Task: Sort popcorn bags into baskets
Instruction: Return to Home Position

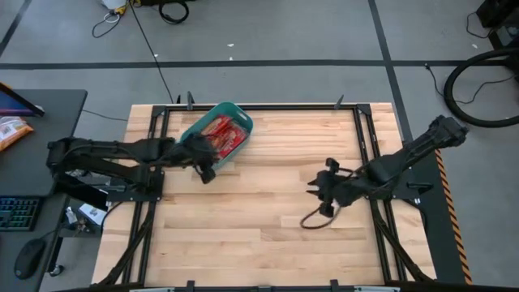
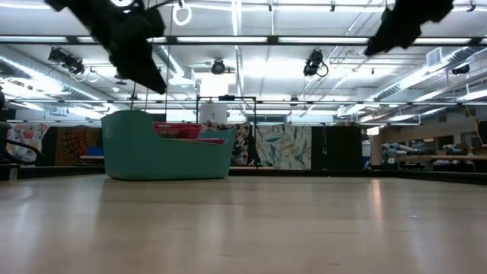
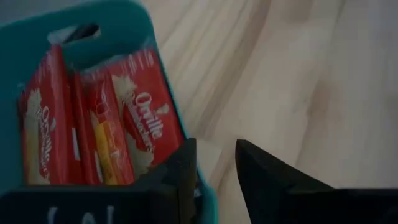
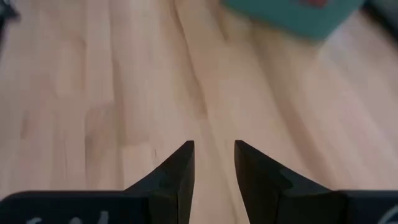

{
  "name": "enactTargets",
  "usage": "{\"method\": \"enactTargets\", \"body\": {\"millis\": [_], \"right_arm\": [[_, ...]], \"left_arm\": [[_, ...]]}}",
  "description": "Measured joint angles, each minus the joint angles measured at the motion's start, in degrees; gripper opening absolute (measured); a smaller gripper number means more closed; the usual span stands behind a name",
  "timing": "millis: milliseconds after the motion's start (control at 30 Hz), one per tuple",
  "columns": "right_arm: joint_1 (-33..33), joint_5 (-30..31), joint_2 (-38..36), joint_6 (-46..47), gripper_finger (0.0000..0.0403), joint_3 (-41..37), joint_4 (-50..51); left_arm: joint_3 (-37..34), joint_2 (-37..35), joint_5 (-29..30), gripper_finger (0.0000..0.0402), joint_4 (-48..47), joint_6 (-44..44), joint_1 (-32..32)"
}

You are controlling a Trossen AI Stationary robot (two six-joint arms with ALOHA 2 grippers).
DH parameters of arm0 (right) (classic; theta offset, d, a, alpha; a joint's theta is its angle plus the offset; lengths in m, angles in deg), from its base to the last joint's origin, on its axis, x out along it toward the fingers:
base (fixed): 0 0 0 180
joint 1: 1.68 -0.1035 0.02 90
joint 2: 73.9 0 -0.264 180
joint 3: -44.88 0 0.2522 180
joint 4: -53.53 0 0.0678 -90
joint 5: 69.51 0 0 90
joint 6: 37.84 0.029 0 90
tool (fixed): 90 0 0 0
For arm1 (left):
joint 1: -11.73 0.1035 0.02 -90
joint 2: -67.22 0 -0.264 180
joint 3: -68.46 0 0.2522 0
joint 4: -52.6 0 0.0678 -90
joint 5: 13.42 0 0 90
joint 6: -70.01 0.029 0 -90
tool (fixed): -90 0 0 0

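- All popcorn bags (image 3: pixel 146 124) in view lie in the basket (image 3: pixel 118 18), just ahead of the left gripper (image 3: pixel 214 146), whose jaws are slightly parted and empty.
- Likewise the right gripper (image 4: pixel 214 144) is slightly parted and empty; sorting looks done.

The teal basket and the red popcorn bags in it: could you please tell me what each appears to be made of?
The basket looks like moulded plastic, matt to satin: even teal colour, smooth sloping walls, rolled rim. The popcorn bags look wrapped in thin glossy printed film, judging by highlights and creases; what lies beneath cannot be told.
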Motion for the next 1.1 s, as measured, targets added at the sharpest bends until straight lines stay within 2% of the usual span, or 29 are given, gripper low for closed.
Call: {"method": "enactTargets", "body": {"millis": [100,200,333,567,700,867,1100], "right_arm": [[-0.89,4.42,-4.62,-1.94,0.0118,0.0,-0.34],[-0.47,6.27,-8.35,-3.21,0.0118,-0.04,-1.68],[0.18,5.74,-12.52,-7.55,0.0118,-3.17,-10.24],[4.04,3.13,-19.47,-11.56,0.0118,-13.72,-23.19],[7.31,2.31,-24.06,-12.73,0.0118,-19.63,-28.77],[12.11,1.14,-30.05,-18.76,0.0118,-26.03,-34.44],[21.27,-5.97,-39.53,-21.66,0.0118,-32.82,-37.01]], "left_arm": [[-5.83,-6.61,-0.52,0.0116,8.19,-0.3,-0.16],[-10.61,-12.95,-1.94,0.0116,14.61,-0.26,-0.15],[-15.66,-20.69,-3.48,0.0116,20.78,0.17,-0.15],[-26.06,-31.53,-3.83,0.0116,30.86,0.18,0.27],[-30.5,-35.42,-5.04,0.0116,36.64,0.22,0.61],[-35.64,-39.03,-5.0,0.0116,44.79,1.38,0.59],[-41.76,-42.95,-4.56,0.0116,50.94,4.09,0.59]]}}
